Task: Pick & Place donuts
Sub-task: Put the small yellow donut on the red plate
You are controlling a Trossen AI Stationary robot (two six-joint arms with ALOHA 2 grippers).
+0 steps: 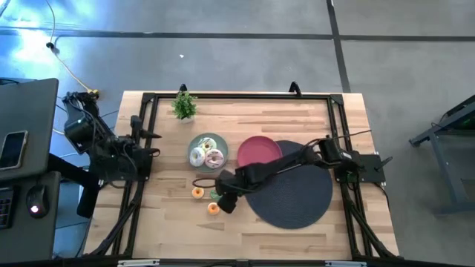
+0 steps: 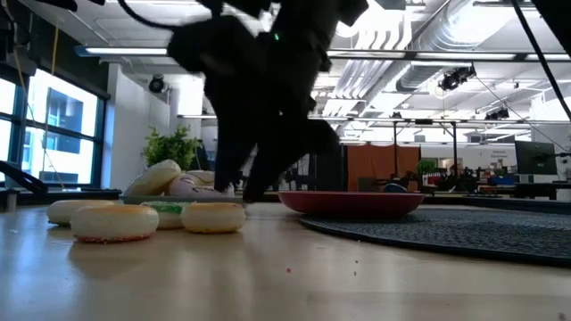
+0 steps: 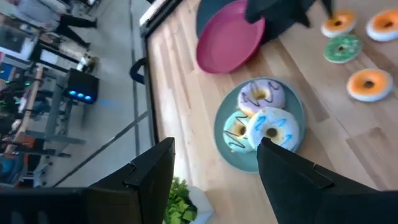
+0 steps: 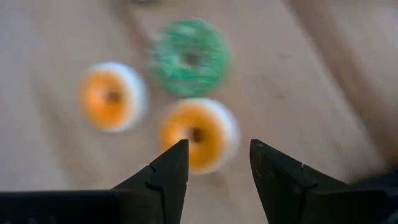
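Observation:
Three large iced donuts, white (image 3: 272, 127), pale green (image 3: 235, 132) and pink (image 3: 263, 97), lie on the grey-green plate (image 1: 200, 139). Several small donuts rest flat on the wood nearer the front: orange ones (image 4: 198, 134) (image 4: 112, 96) and a green one (image 4: 189, 57). My right gripper (image 4: 216, 155) (image 1: 224, 202) is open and hovers above them, its fingers still short of an orange one without touching it. My left gripper (image 3: 214, 146) (image 1: 143, 156) waits open at the table's left edge.
A pink plate (image 1: 260, 150) sits right of the grey-green plate, partly on a big black round mat (image 1: 293, 196) under the right arm. A small potted plant (image 1: 184, 105) stands at the far edge. Bare wood lies along the near edge.

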